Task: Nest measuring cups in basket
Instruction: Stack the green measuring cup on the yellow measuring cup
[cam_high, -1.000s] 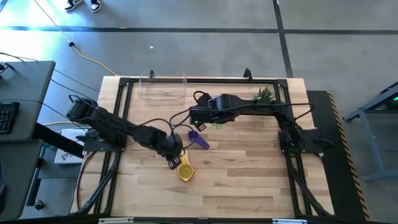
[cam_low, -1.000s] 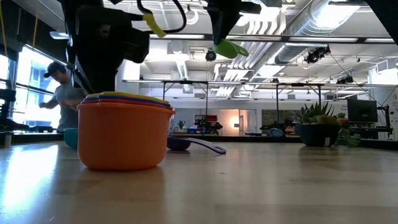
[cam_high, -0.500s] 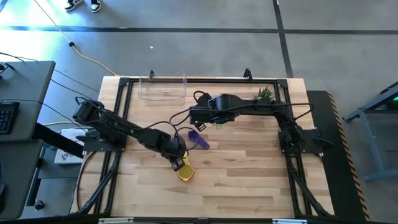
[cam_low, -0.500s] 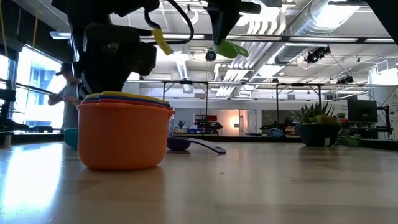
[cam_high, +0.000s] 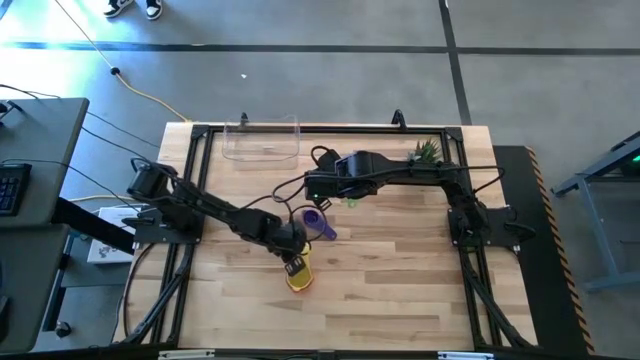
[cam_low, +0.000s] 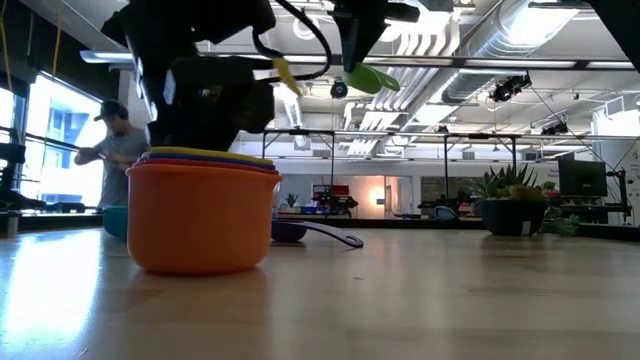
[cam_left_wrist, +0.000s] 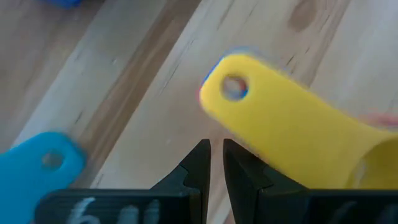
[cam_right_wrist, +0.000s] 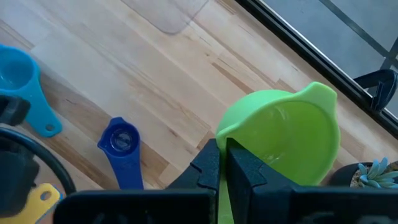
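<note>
While raised and clamped on green cup (cam_right_wrist: 283, 134), right pincer (cam_high: 318, 190); left pincer (cam_left_wrist: 213, 163) nearly together over yellow handle (cam_left_wrist: 280, 134).

The left arm enters from the left edge of the high view and reaches diagonally down toward the lower middle of the frame, its elbow low and its wrist bent downward. The left hand (cam_high: 296, 264) sits just below the centre, pointing down at the surface; in its wrist view the two dark fingers (cam_left_wrist: 198, 163) stand nearly together with only a thin slit between them and nothing clamped in it. The right arm comes from the right side, stretched leftward across the upper middle of the high view. The right hand (cam_high: 322, 200) hangs raised there, its fingers (cam_right_wrist: 210, 163) pinched tight on the green cup (cam_right_wrist: 283, 134).
</note>
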